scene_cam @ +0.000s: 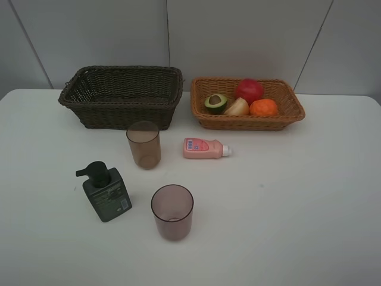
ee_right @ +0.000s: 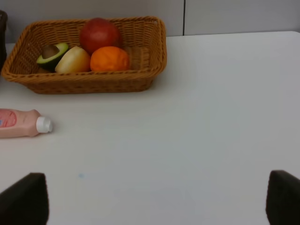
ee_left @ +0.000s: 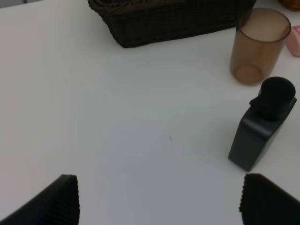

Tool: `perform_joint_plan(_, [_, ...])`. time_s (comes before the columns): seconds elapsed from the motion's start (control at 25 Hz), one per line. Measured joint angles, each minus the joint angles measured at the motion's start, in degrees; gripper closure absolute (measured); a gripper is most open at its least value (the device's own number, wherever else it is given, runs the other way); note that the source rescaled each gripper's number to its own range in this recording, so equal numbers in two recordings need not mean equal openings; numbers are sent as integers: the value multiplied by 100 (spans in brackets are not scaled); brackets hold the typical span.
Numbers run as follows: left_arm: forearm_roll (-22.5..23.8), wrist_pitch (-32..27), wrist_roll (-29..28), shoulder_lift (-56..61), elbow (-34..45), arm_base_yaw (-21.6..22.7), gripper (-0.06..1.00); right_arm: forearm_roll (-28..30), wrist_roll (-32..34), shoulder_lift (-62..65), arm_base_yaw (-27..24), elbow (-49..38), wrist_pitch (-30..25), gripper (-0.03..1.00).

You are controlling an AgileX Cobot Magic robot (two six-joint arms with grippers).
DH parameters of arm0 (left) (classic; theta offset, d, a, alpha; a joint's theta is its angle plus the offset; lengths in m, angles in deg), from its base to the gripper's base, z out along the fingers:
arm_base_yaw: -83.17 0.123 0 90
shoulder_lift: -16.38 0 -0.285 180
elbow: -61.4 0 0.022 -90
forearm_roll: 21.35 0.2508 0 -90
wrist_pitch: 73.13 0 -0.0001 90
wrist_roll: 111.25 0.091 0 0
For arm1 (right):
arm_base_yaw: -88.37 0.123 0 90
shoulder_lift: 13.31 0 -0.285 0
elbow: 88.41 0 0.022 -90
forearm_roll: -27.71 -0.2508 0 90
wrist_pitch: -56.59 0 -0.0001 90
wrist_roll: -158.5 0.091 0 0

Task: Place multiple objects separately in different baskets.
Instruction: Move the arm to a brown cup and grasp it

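Along the far edge of the tabletop [scene_cam: 297, 208] sit a deep dark brown wicker basket [scene_cam: 122, 114] and, right of it, a shallow orange-tan wicker basket [scene_cam: 250, 123] holding a red apple [scene_cam: 249, 90], orange tangerine [scene_cam: 264, 107], peach-coloured fruit [scene_cam: 237, 107] and avocado half [scene_cam: 216, 103]. Mid-tabletop a small pink bottle [scene_cam: 204, 148] lies beside a translucent brownish-pink cup [scene_cam: 143, 144]; a second cup [scene_cam: 172, 211] and a dark green pump bottle [scene_cam: 106, 192] stand nearer the front-left corner. Both arms' jaws gape, gripping nothing.

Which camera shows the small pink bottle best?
The exterior high view: the small pink bottle lies whole in frame, cap included. The right wrist view cuts off its base; the left wrist view shows only a pink sliver.
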Motion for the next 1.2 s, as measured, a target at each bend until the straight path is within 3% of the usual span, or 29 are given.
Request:
perform_joint_plan(0.48, [-383, 621, 556, -2290, -1034, 0, 2, 0, 0, 0, 0, 0, 0, 4])
perform_joint_plan(0.96, [-1496, 1009, 958, -4934, -2091, 0, 2, 0, 0, 0, 0, 0, 0, 4])
perform_joint_plan(1.2, [-1712, 1039, 977, -6065, -2678, 0, 2, 0, 0, 0, 0, 0, 0, 4])
